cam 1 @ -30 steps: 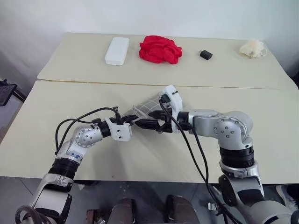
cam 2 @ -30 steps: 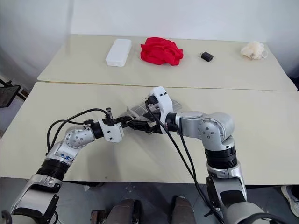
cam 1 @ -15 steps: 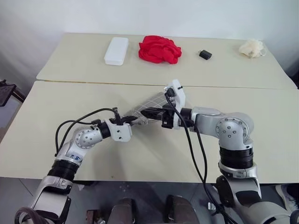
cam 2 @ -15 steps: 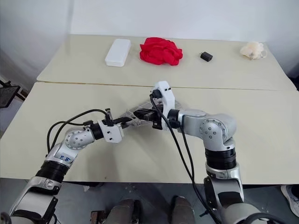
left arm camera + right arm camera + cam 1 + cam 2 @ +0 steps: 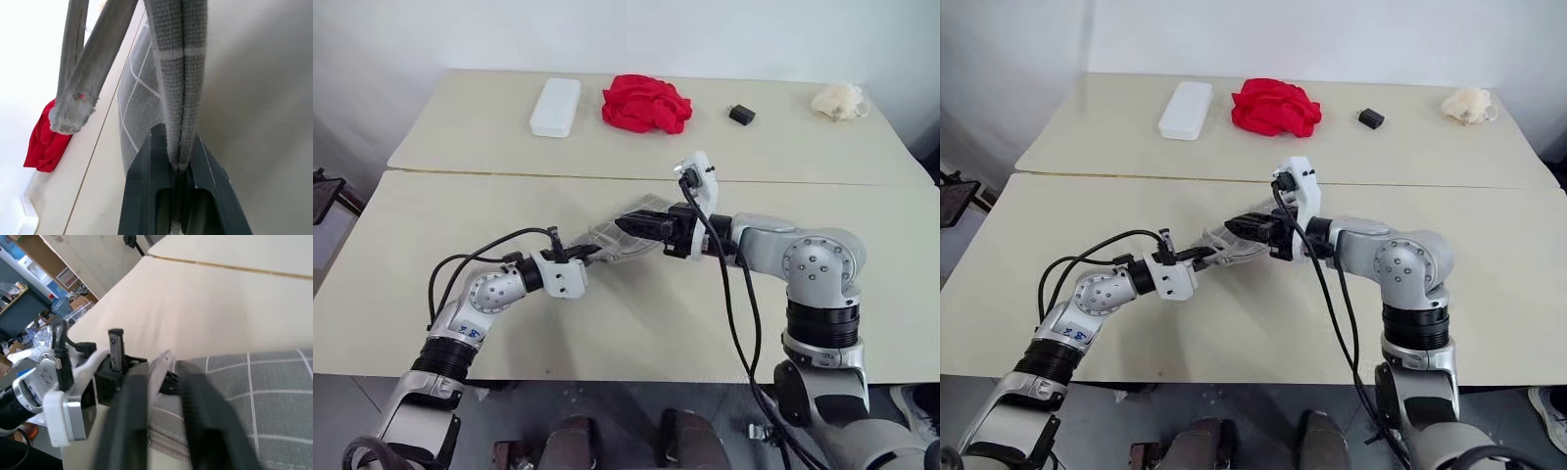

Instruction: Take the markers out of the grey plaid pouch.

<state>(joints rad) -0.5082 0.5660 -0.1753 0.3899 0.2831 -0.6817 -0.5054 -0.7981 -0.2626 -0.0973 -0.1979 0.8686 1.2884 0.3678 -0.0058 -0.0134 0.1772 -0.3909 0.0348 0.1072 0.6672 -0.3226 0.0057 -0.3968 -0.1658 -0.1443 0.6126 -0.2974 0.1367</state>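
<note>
Pouch first: the grey plaid pouch (image 5: 628,231) hangs above the front worktop (image 5: 431,211), held only by my left gripper, its long axis running from the left gripper (image 5: 590,254) up and toward the right gripper (image 5: 631,224). My left gripper is clamped tight on a folded edge of the fabric; in the left wrist view that edge stands pinched between the two dark fingers (image 5: 146,196). My right gripper points across at the left one, its black fingers (image 5: 124,426) spread a little and lying over the plaid cloth; they are open and hold none of the fabric. No markers are in sight, so I judge they are inside the pouch. The relation that matters: the pouch's free end reaches past the right gripper's tips, which point at the end held by the left gripper, so the right arm is the one placed to reach in, working along the long axis toward the left gripper's hold. On the far worktop, well apart from all this, sit a white box (image 5: 556,106), a red cloth heap (image 5: 646,103), a small black object (image 5: 740,114) and a pale crumpled thing (image 5: 839,100)
</note>
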